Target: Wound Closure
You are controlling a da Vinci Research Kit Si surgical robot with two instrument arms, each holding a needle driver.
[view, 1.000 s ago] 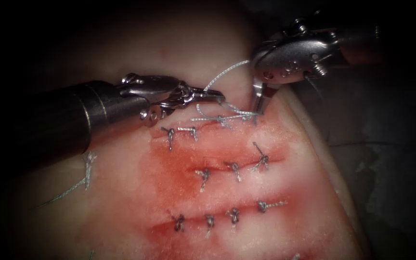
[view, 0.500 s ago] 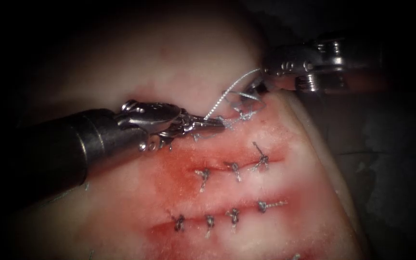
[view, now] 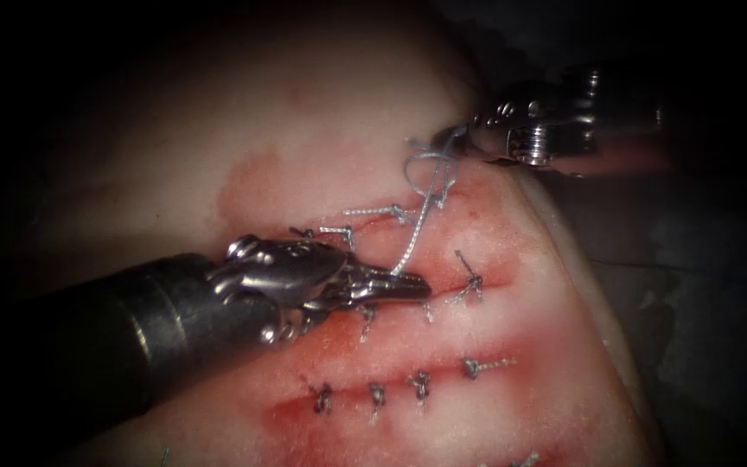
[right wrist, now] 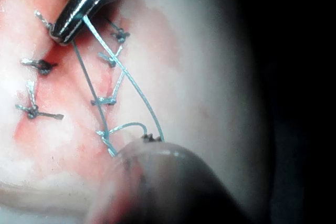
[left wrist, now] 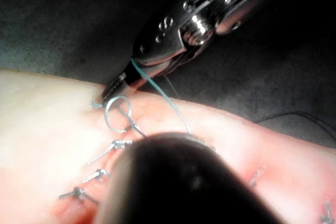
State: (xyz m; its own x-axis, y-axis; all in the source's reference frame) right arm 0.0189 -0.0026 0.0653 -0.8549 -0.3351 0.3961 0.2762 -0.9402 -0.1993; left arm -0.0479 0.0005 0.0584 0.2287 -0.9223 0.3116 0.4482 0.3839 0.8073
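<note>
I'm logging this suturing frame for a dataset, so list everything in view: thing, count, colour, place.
tissue: one piece, pale pink, under both tools.
cuts: three rows, red, stitched, one above another.
knots: about a dozen, grey, along the three rows.
thread: one strand, pale grey, from the left tool up to a loop at the top row's right end by the right tool.
red fluid: stain around the lower rows.
left tool: steel, jaws shut on the thread, over the middle row.
right tool: steel, tip at the loop, jaws shut on the thread.

Endoscope looks down from front onto tissue (view: 322, 147); 2 wrist views sit close — all share thread (view: 415, 233).
</note>
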